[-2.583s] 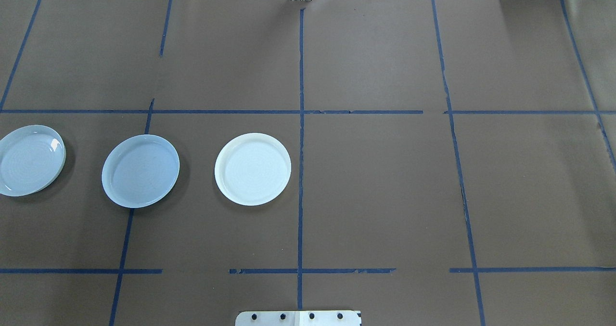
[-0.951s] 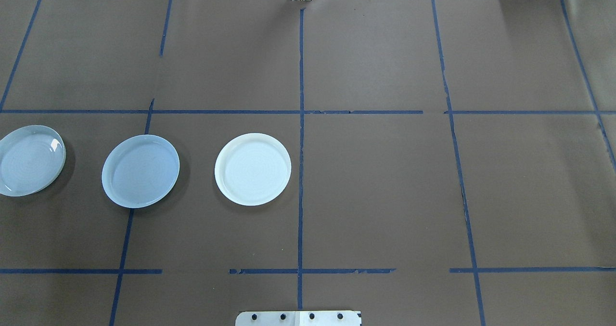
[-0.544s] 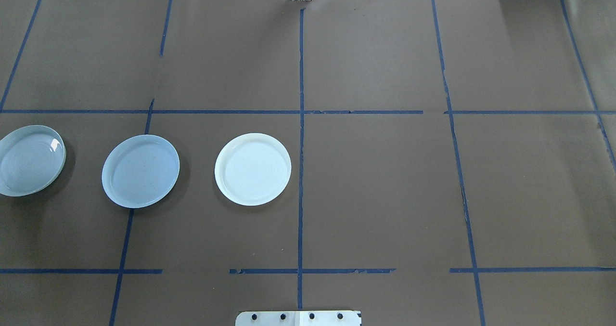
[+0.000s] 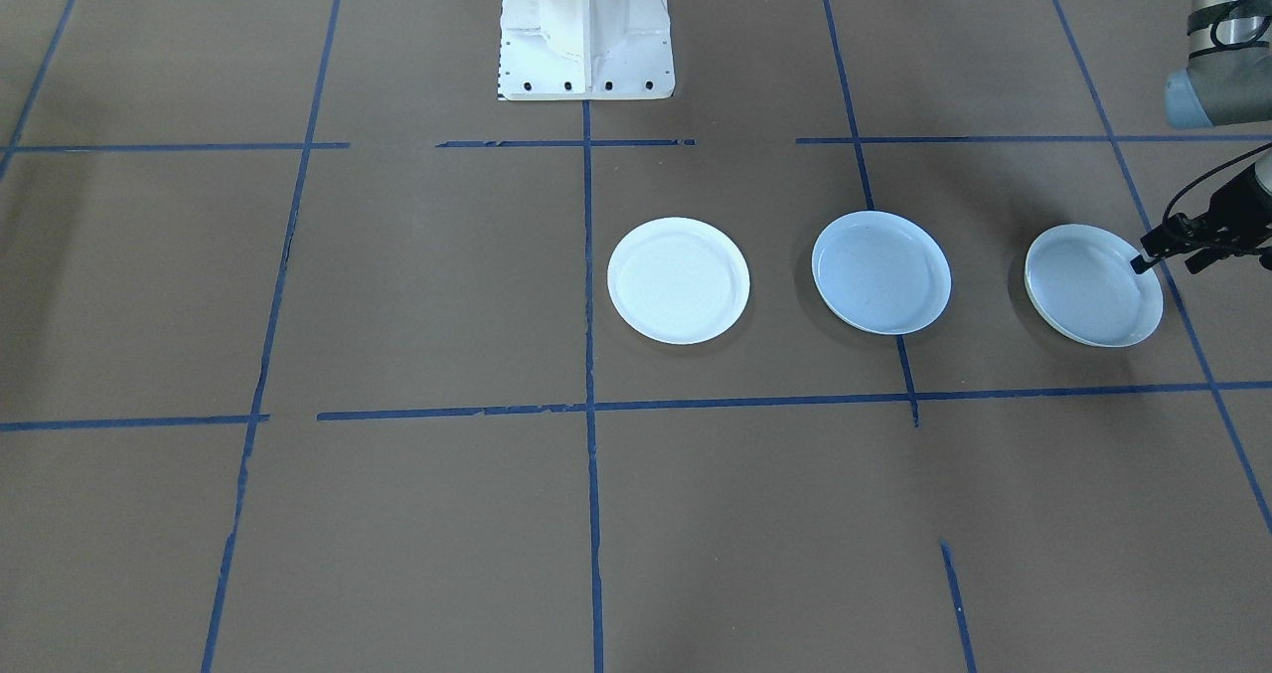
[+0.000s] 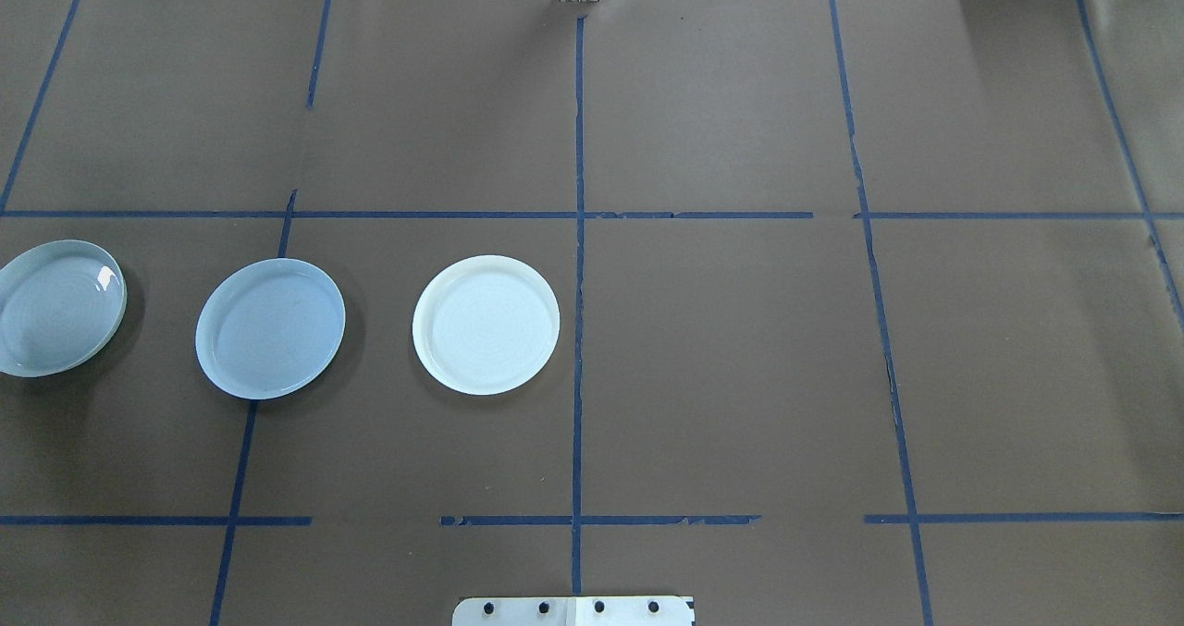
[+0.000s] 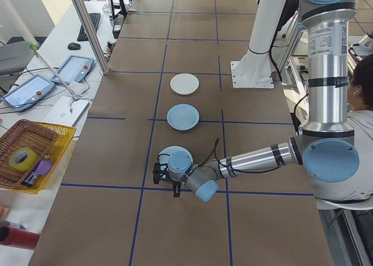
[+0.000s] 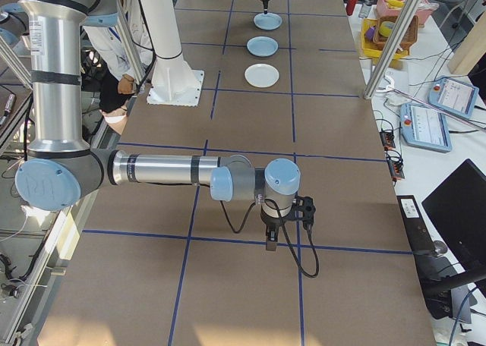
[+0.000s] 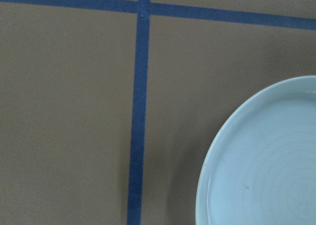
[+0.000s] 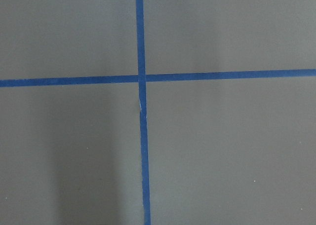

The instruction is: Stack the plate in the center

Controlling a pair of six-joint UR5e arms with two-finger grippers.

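My left fingers (image 4: pixel 1169 255) hang low over the counter (image 5: pixel 740 376) at the outer edge of the ringed plate (image 4: pixel 1093 285), on the side of it turned away from the pale blue-grey plate (image 4: pixel 881 272). I cannot tell how far apart they stand, and I see nothing held in them. My left wrist camera looks straight down on that ringed plate's rim and a crossing of blue tape lines (image 8: pixel 140 8) just beside it. The ringed plate lies flat, apart from the pale blue-grey plate, with brown paper between the two. The pale blue-grey plate, smooth inside with a raised rim, is the middle one of a row of three. It sits flat on the counter with its rim over a tape line, and nothing lies in it. On its other side, away from my left fingers and again with a gap, lies the white plate (image 4: pixel 679 279), also flat and alone, just short of the tape line that runs out from my white pedestal (image 4: pixel 586 37). Much farther along that same side, well beyond the white plate, my right fingers (image 7: pixel 270 240) point down over another tape crossing. Whether they are spread or closed I cannot tell, and no plate is near them.
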